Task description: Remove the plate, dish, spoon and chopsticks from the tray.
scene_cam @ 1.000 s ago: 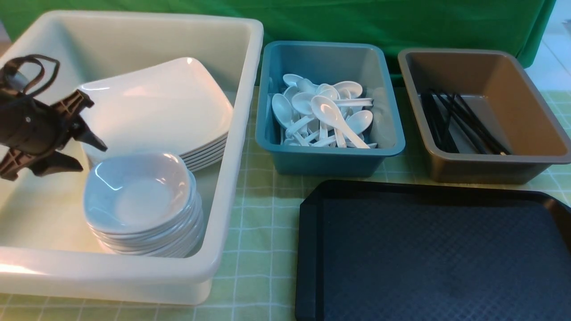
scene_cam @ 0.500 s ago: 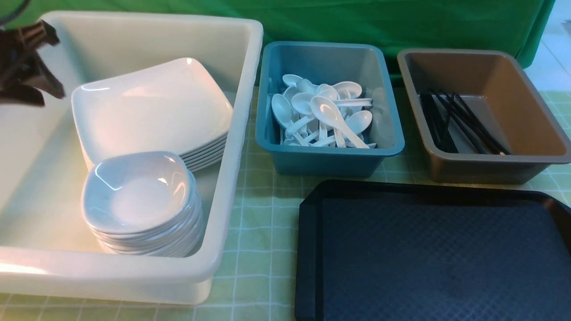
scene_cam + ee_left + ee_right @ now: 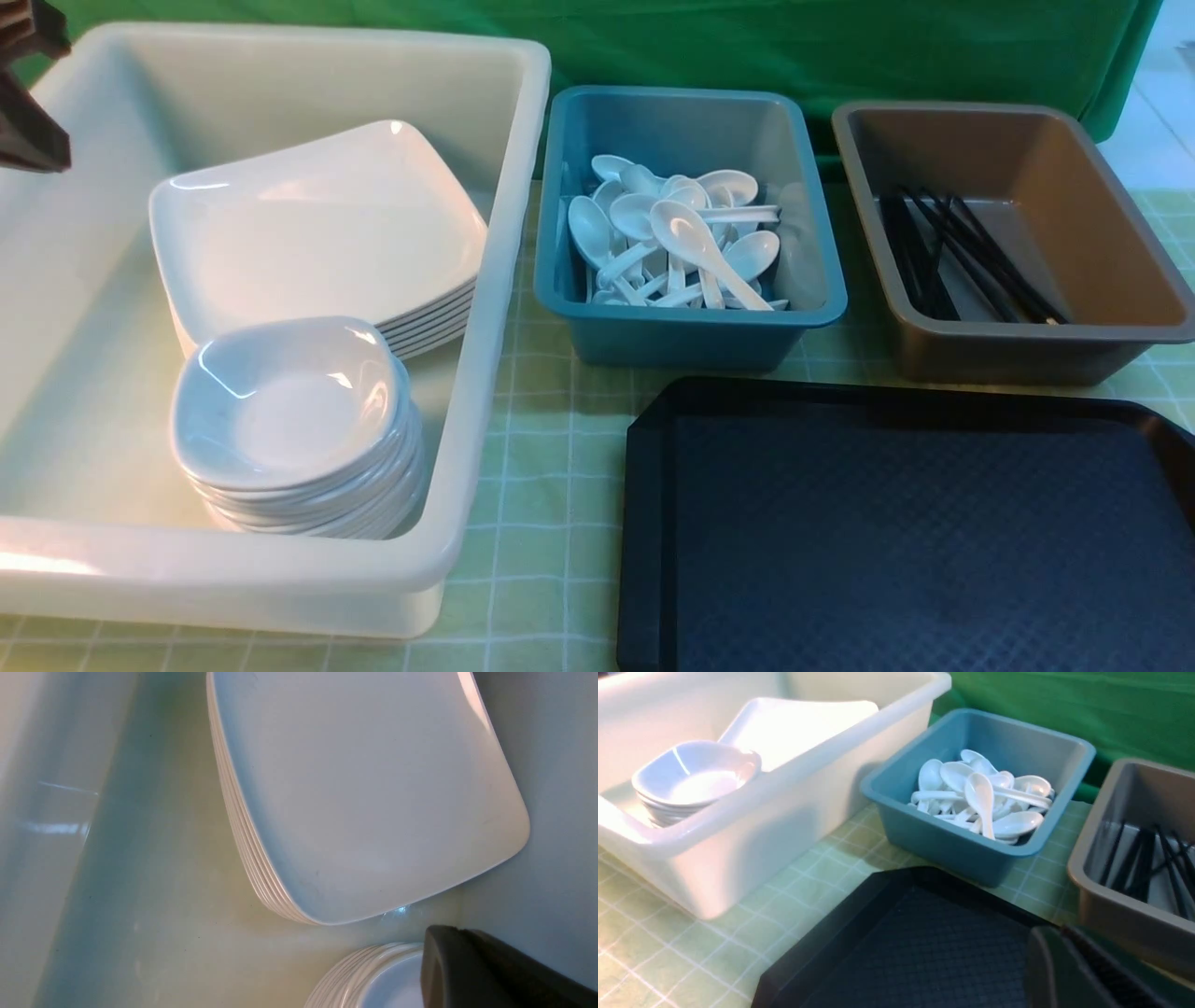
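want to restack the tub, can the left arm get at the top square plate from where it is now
Probably yes. The left gripper hangs above the cream tub's far left side, and the plate tops its stack with nothing lying on it. The stack of small bowls sits nearer the camera, off that path. The gripper is shut, so it must open first.

The tray (image 3: 915,532) is set on the counter (image 3: 541,523); behind it stand the spoon tub (image 3: 691,331) and chopstick tub (image 3: 1018,350); left of it, the plate tub (image 3: 280,569).
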Robot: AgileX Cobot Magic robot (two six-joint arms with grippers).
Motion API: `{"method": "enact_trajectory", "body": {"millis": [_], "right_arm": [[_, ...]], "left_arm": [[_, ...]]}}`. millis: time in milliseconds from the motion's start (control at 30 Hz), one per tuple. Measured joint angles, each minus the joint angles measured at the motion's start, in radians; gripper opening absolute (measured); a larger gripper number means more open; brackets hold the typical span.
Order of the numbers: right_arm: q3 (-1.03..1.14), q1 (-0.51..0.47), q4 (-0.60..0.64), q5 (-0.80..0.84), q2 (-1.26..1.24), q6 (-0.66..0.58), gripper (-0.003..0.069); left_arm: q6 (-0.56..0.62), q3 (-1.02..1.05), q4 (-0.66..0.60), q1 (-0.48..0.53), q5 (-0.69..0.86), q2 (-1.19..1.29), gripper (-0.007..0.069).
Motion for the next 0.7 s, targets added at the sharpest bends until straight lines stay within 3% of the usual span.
{"method": "enact_trajectory", "body": {"millis": [700], "right_arm": [[0.012, 0.0, 0.0, -0.023, 0.002, 0.001, 0.0061]], "left_arm": [[0.037, 0.0, 0.007, 0.0, 0.043, -0.001, -0.0008]]}}
